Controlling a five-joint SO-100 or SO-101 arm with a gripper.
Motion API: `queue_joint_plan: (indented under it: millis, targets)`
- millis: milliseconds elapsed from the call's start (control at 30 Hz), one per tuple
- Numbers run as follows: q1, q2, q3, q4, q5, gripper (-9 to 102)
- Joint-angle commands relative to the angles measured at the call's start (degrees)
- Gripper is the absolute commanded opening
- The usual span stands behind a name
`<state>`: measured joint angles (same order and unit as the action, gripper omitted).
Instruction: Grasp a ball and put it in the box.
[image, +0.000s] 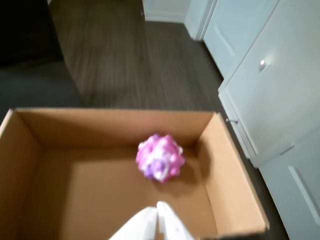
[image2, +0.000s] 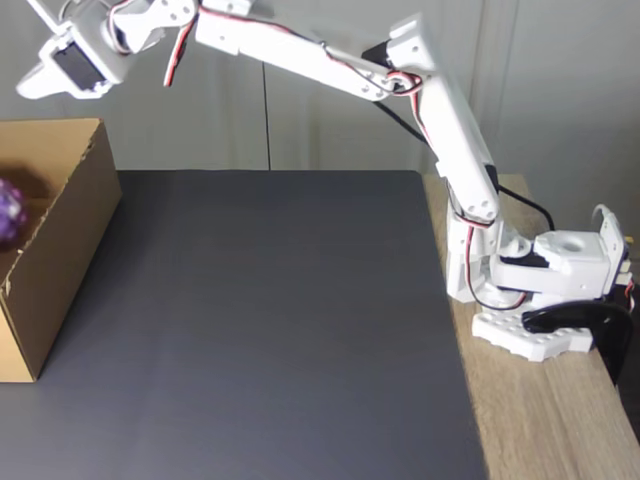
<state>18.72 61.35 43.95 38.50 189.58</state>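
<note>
While the ball (round, no long axis) lies inside the box, the end effector looks clenched.

Wrist view soft and blurred; fixed view evenly lit, sharp

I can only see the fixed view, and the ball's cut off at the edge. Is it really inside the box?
Observer: Yes. In the wrist view the ball lies on the bottom of the box, near its far wall.
Operator: Are the jaws holding it?
Observer: No. The jaws are closed together and clear of the ball.
Operator: What's behind the box?
Observer: A dark wood floor and white cupboard doors.
</note>
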Motion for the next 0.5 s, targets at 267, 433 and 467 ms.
queue_joint_plan:
  millis: [267, 433, 467]
  targets:
    - [0.53, 27.6, 21.97, 8.26, 2.55, 0]
    - [1.41, 42.71, 39.99, 4.13, 1.85, 0]
    - [1.67, 45.88, 43.86, 2.81, 1.76, 1]
